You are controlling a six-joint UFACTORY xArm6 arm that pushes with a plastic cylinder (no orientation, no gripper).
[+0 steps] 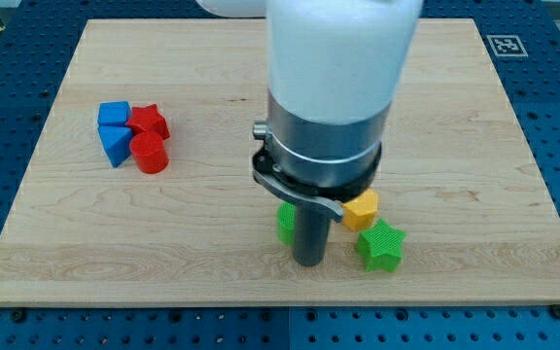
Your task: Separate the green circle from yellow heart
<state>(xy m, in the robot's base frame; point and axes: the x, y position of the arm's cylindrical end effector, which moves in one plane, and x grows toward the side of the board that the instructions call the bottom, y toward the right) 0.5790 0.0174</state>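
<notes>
We stand our tip (307, 261) on the wooden board (455, 117), low and near the view's centre, with a green block (286, 223) touching the rod's left side; the arm hides most of it, so we cannot tell its shape. A yellow block (363, 209), its shape also unclear, sits just right of the rod, and a green star (380, 245) lies beside it toward the view's bottom. We carry no jaws, only the rod. Well apart at the view's left cluster two blue blocks (115, 130), a red star (150, 121) and a red cylinder (150, 153).
</notes>
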